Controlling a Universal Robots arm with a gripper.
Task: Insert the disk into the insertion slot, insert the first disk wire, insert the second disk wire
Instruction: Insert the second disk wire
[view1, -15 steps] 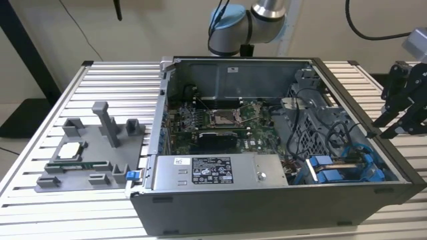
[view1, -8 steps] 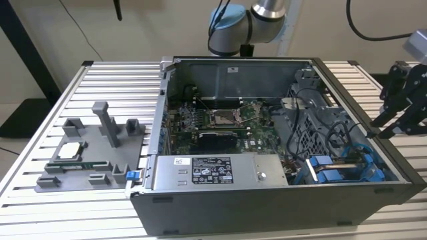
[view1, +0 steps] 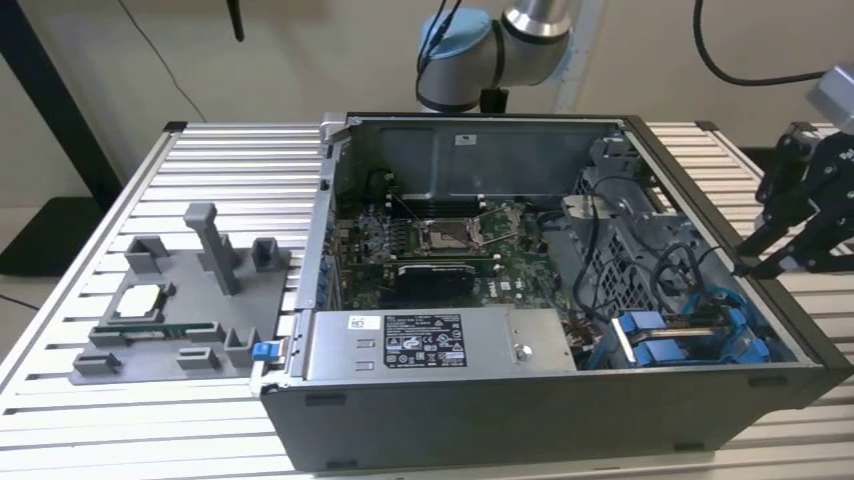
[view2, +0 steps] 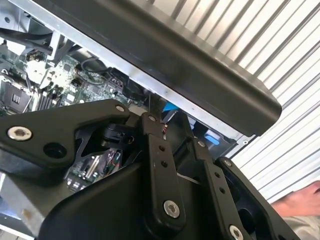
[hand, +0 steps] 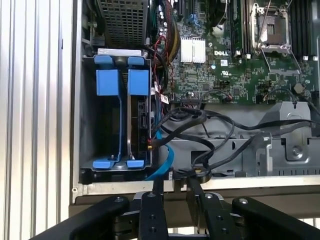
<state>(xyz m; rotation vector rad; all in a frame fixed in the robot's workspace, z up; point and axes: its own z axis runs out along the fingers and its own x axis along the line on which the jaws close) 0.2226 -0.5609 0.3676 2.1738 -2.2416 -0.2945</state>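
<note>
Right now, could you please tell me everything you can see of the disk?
The disk stands on edge in the bay at a corner of the case, clipped in a bright blue plastic carrier with blue tabs at both ends. In the first wrist view its thin grey edge and dark connector face show. A second blue carrier sits beside it. A blue cable and black wires pass close by; I cannot tell whether any is plugged in.

A bench (view1: 94, 430) of ribbed silver slats spans the exterior view. Behind it is a plain cream wall (view1: 320, 55), with a black post (view1: 54, 110) at the exterior view's left and a black cable (view1: 727, 72) at its right.
</note>
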